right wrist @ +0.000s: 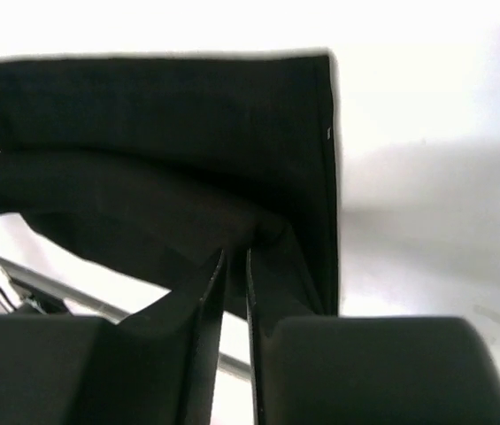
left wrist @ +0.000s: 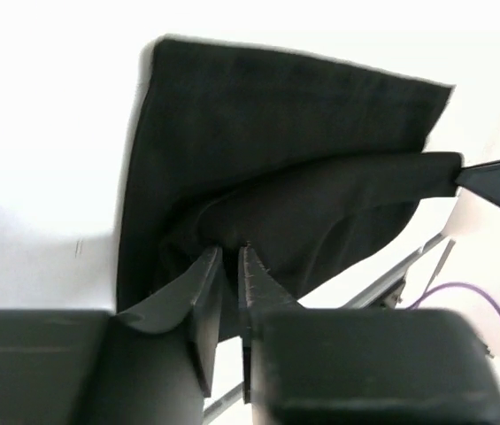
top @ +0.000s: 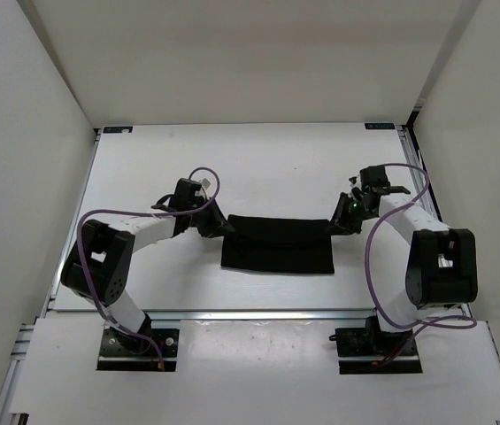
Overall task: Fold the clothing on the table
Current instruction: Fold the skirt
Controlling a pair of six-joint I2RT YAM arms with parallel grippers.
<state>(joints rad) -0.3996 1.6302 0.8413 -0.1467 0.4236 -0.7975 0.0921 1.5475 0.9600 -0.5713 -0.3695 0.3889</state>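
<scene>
The black clothing [top: 278, 246] lies flat near the middle of the white bench [top: 258, 159], a wide rectangle with its long sides running left to right. It sits somewhat closer to the near rail [top: 258, 312] than to the far edge. Its near long edge is straight and its left and right edges are square.

The left gripper [top: 214, 223] is at the cloth's far left corner and the right gripper [top: 338, 221] is at its far right corner. In the wrist views a raised fold of fabric runs across from one gripper to the other above the flat layer.

Each gripper's jaws are only a narrow slit apart, with bright bench showing between the fingers lower down. The fold reaches right up to both sets of fingertips. I cannot tell whether either pair is touching the fabric.

A broad stretch of bare bench lies beyond the cloth, up to the black corner marks [top: 117, 129]. Open strips also lie to the left and right of the cloth, partly crossed by the arms. The strip between the cloth and the near rail is narrower. White walls [top: 19, 177] close in the left, right and far sides.
</scene>
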